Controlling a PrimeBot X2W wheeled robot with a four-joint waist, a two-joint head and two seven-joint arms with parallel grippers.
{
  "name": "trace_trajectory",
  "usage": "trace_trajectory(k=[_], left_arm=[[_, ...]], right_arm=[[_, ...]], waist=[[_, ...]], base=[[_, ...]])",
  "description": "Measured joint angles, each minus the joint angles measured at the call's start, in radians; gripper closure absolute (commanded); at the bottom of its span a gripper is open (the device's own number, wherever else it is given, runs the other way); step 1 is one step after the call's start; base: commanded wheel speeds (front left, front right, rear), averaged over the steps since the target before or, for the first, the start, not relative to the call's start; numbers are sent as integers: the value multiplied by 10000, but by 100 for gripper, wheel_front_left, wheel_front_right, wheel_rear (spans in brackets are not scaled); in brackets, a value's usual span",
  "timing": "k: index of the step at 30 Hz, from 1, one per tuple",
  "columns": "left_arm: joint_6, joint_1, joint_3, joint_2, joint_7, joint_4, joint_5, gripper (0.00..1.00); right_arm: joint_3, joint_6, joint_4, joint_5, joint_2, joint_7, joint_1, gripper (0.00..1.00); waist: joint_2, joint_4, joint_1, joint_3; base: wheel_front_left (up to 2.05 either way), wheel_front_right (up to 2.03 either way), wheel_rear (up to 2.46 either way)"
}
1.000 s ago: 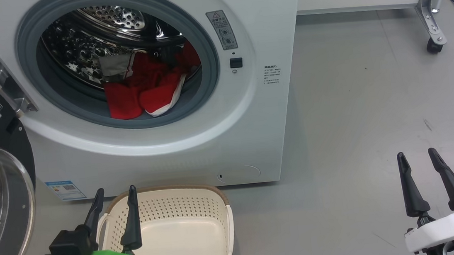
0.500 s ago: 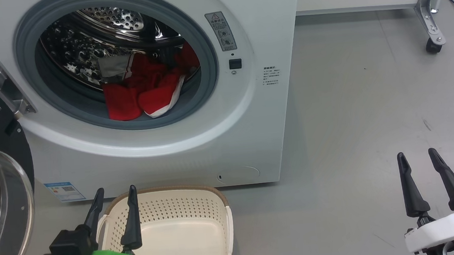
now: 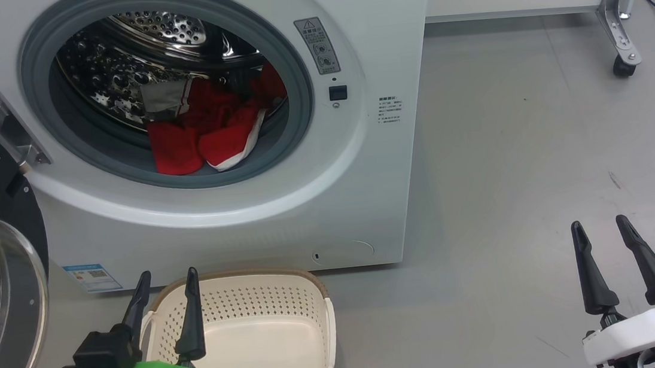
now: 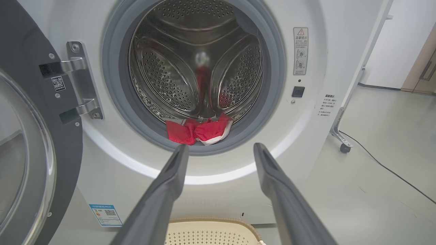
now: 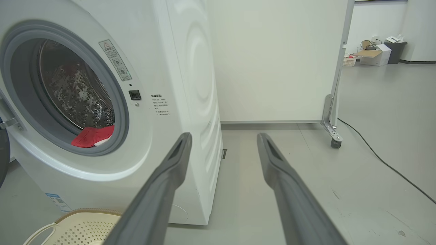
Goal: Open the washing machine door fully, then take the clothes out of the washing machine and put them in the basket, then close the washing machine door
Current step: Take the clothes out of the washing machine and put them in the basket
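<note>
The washing machine (image 3: 331, 220) has a smooth white shell with a soft sheen, and the rubber ring (image 3: 35, 98) round its mouth looks matt grey. Inside, the drum (image 4: 163, 75) is polished, perforated steel. The clothes (image 3: 203, 139) are soft red cloth with white trim. The washing machine door (image 3: 18, 220) is glossy black around clear glass, hung on a brushed metal hinge (image 3: 6, 128). The basket (image 3: 265, 289) is matt cream plastic, holed, with a brown woven-look rim. The floor (image 3: 511, 160) is smooth grey and faintly scuffed.

right gripper (image 5: 223, 136) spread, empty | clothes (image 5: 92, 136) in washing machine (image 5: 190, 68) mouth | basket (image 5: 85, 226) just before it
</note>
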Motion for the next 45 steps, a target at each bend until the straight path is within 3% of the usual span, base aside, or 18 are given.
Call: trace_trajectory(k=[27,45], left_arm=[[2,21,201,71,0,-84,221,0],[451,-2066,1208,1179,1356,-188,257,0]], right_arm=[[351,2,-186,-36,130,0,-72,0],[867,4,-757,-38,309,-2,-1144,0]], waist=[[0,-428,0,478],[0,-1884,0,2329]], base=[[0,0,0],[0,0,0]])
